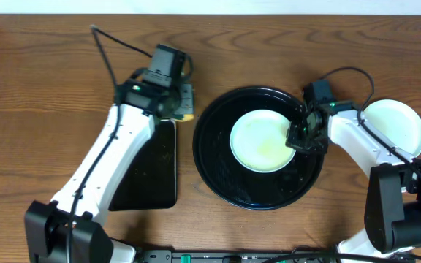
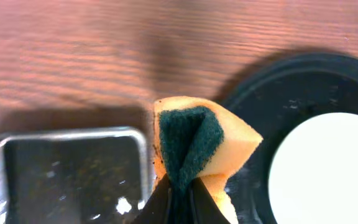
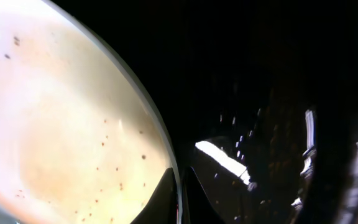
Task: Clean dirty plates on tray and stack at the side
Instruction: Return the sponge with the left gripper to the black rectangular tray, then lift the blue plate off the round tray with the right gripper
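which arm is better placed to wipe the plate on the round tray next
Left: the left hand grips the sponge beside the round tray, while the right hand is clamped on the plate rim, likely steadying it.

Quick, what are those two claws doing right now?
Left gripper: closed, pinching the sponge.
Right gripper: closed on the rim of the plate in the tray.

Overhead stares straight down at the worktop (image 1: 35, 73); both wrist cameras hover close, sharing the tray (image 1: 214, 172) and plate (image 1: 258, 142).
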`<state>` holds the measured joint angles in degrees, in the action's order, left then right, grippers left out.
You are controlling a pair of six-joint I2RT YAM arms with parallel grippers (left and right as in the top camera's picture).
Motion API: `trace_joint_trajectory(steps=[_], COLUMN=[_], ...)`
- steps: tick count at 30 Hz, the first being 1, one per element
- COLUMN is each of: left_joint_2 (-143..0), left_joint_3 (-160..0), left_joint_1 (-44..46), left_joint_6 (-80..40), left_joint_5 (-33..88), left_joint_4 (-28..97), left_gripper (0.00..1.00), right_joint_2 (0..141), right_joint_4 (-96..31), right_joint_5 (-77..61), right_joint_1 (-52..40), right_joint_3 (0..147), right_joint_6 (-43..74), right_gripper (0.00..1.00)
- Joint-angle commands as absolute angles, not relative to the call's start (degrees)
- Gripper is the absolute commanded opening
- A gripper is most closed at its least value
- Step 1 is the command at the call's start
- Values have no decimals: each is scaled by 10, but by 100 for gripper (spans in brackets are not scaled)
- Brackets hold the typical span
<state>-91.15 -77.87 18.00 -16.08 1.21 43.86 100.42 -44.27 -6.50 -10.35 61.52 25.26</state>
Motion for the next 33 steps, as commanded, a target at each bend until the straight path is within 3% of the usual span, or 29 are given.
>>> trace_joint_trajectory(steps=[1,17,26,33], left_joint_2=[-912,-912,-912,-912], left_joint_3=[-790,-790,-790,-790], left_joint_1=[145,70,68,68], left_joint_6=[-166,-168,-168,-168], left_joint_5=[3,8,9,10], left_joint_4=[457,482,488,490], left_gripper=[7,8,7,8], right_joint_2=[1005,1002,996,976], right_joint_4=[-454,-563,-595,-624], right_joint_5=[-19,178,263,411], right_joint_1=[-115,-257,-271,-271], right_joint_3=[663,794,798,838], right_joint_6=[209,150,173,170], right_gripper=[1,2,1,1])
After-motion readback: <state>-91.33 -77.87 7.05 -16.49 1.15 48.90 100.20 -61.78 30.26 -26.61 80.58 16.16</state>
